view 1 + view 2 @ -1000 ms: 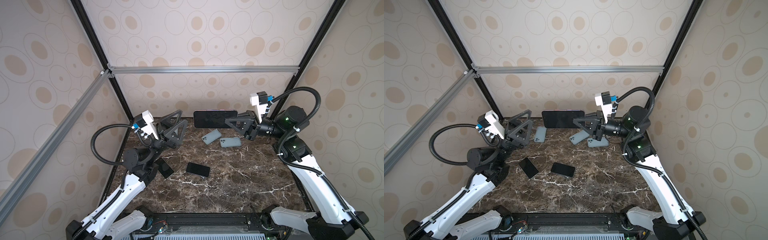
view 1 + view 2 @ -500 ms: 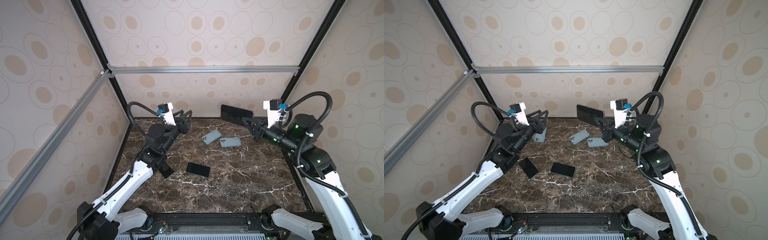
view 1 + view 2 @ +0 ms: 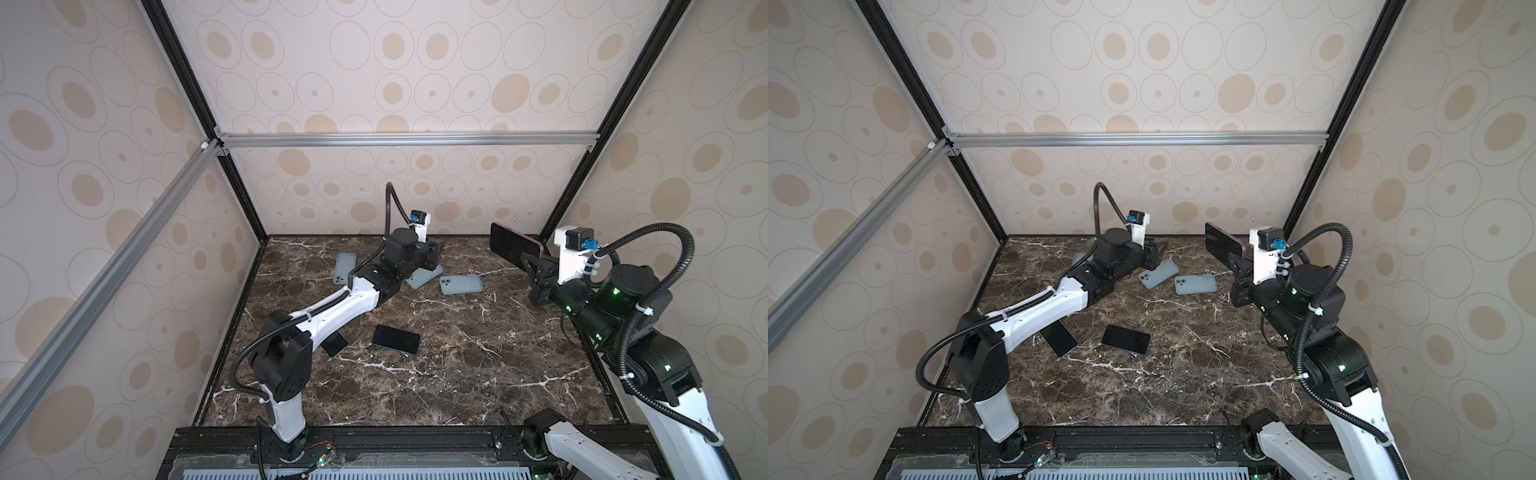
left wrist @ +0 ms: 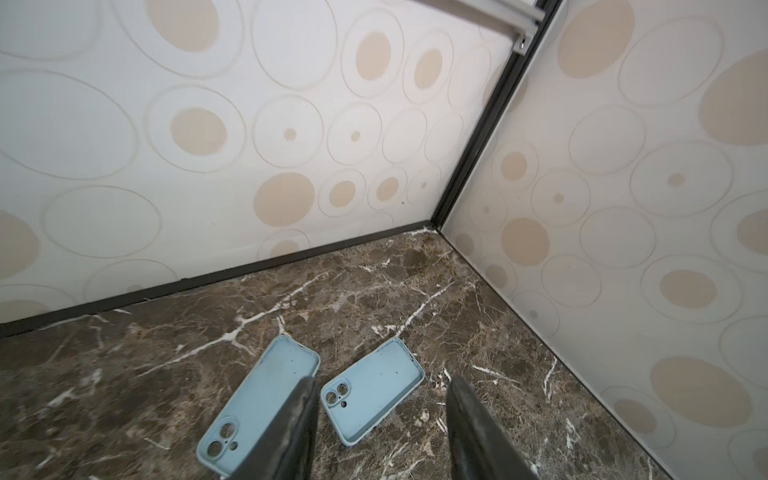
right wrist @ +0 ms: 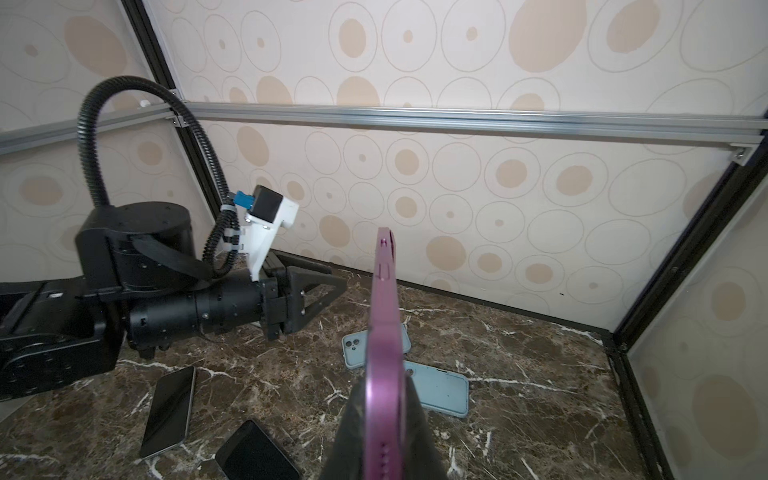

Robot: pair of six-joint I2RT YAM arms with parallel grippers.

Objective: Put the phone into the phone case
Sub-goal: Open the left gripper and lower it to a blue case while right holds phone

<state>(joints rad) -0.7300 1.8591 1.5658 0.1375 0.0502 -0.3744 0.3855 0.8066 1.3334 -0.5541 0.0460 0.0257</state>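
My right gripper (image 5: pixel 384 399) is shut on a purple phone (image 5: pixel 384 332), held on edge above the table at the back right (image 3: pixel 509 249). Three light blue phone cases lie at the back of the table: one at the left (image 3: pixel 345 268), one in the middle (image 3: pixel 424 276) and one to its right (image 3: pixel 461 284). My left gripper (image 4: pixel 382 382) is open and is still high over the middle pair. In the left wrist view one case (image 4: pixel 374 395) lies hollow side up below the gap between the fingers. The other case (image 4: pixel 266 390) is partly behind one finger.
Two black phones lie face up on the marble table (image 3: pixel 478 374), one near the middle (image 3: pixel 395 338) and one partly under my left arm (image 3: pixel 334 344). The back wall and the right corner post (image 4: pixel 478 166) stand close behind the cases.
My left arm has stretched out and down toward the back of the table, over the cases. My right gripper has carried the purple phone to the right.
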